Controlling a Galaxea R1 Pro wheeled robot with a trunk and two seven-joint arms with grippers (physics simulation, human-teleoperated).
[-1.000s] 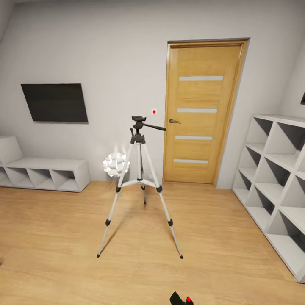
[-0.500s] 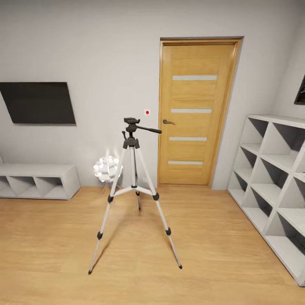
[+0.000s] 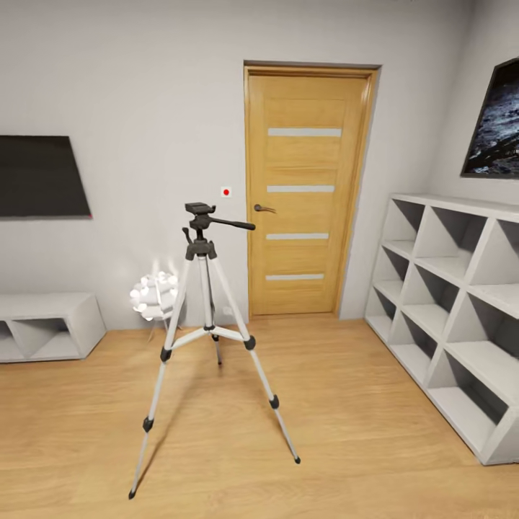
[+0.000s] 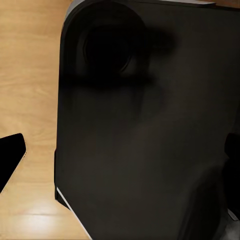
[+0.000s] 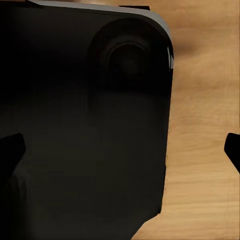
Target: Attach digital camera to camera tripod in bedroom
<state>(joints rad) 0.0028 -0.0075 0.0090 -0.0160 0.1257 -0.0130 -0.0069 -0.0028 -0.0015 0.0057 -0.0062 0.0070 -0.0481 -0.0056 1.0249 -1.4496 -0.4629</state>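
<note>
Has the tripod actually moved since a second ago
No. The camera tripod slid left in the head view, but the door and lamp slid with it, so the camera turned.

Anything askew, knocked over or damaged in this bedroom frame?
Nothing stands out. The camera tripod stands upright on all three legs on the wood floor, its head bare. The door is shut and the white cube shelves look intact.

Wood floor (image 3: 346, 432): camera tripod (image 3: 205, 328) stands on it w/ 3 legs spread
</note>
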